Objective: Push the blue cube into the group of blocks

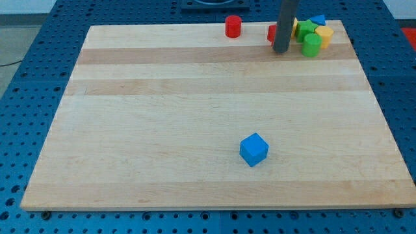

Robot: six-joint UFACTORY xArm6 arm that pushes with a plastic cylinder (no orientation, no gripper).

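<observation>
In the camera view, a pale wooden board point(195, 117) is seen lying on a blue table with rows of little holes point(26, 130). A blue cube point(253, 149) is found alone on the board, low down and a bit to the view's right of the middle. It is turned so that one corner points toward the view's bottom. Nothing is touching it.

The group of blocks is seen far away from it, up at the view's top right corner of the board. There a green block point(312, 44) is packed close against yellow blocks point(324, 34), and a small blue block point(317, 20) is seen behind them. A red block point(272, 32) is half hidden behind the dark rod, so its shape cannot be told. A red cylinder point(233, 26) stands by itself — a little to the view's left of the group, near the top edge.

No fingers are carried by the arm — only the rod. My tip point(281, 50) is set down on the board just beside the group, at its left side, well apart from the blue cube.
</observation>
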